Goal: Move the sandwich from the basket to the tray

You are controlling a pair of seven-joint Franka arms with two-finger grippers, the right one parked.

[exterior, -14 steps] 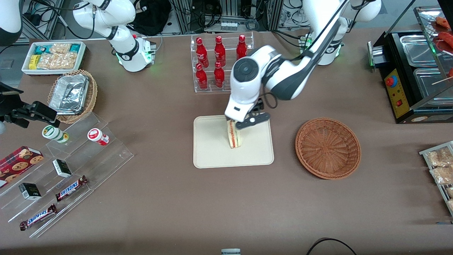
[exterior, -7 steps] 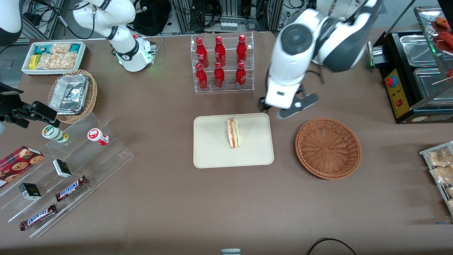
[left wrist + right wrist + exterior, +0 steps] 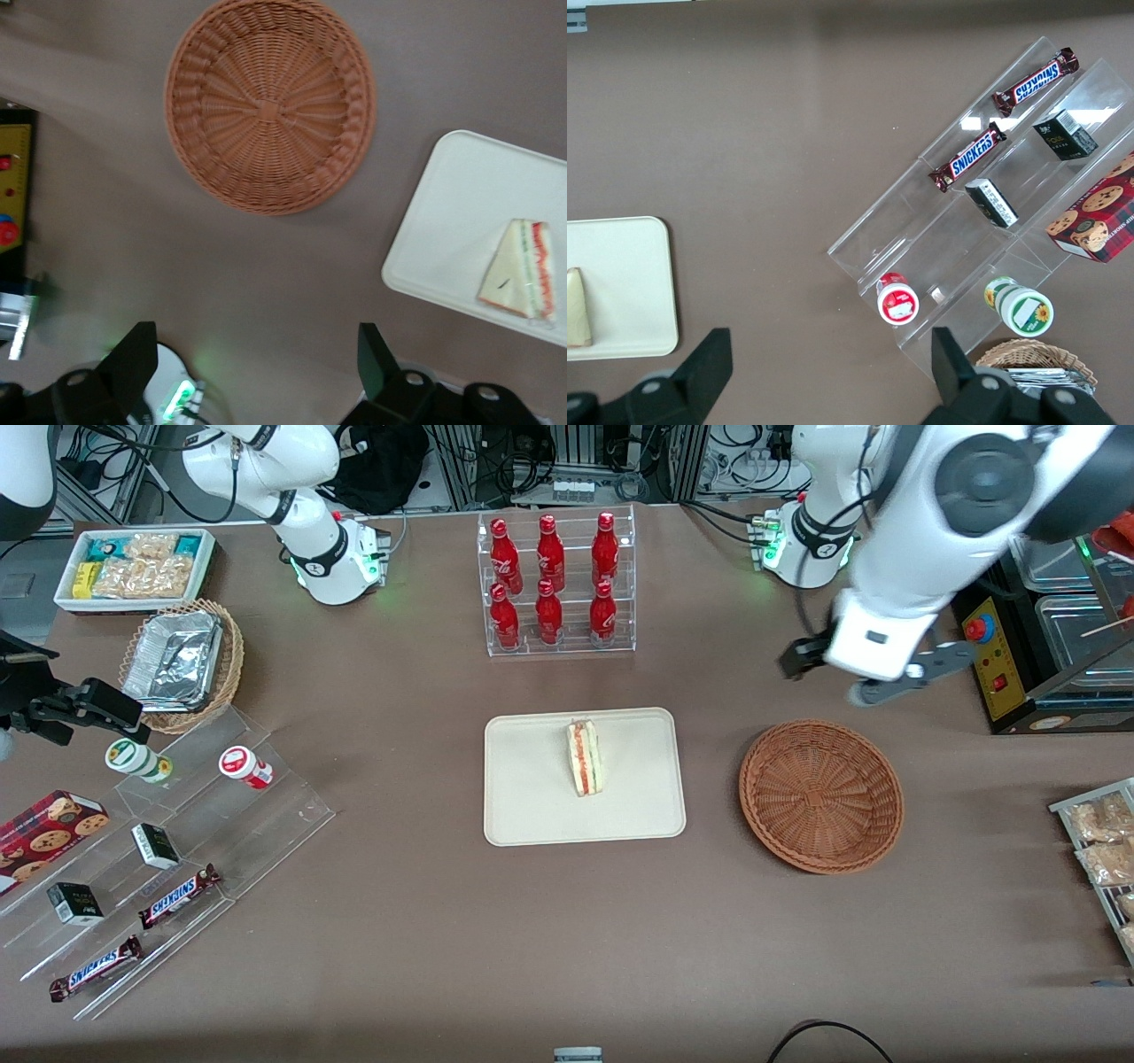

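The sandwich, a white wedge with red and green filling, lies on the cream tray near its middle. The reddish-brown wicker basket sits beside the tray, toward the working arm's end, with nothing in it. My left gripper hangs high above the bare table, farther from the front camera than the basket and well away from the tray. It is open, and nothing is between its fingers.
A clear rack of red bottles stands farther from the camera than the tray. A black warmer cabinet stands close beside the gripper. Snack shelves, a tan basket with foil containers and a white bin lie toward the parked arm's end.
The gripper let go of the sandwich on the tray, rose, and swung away past the basket toward the working arm's end. The sandwich stays where it was set.
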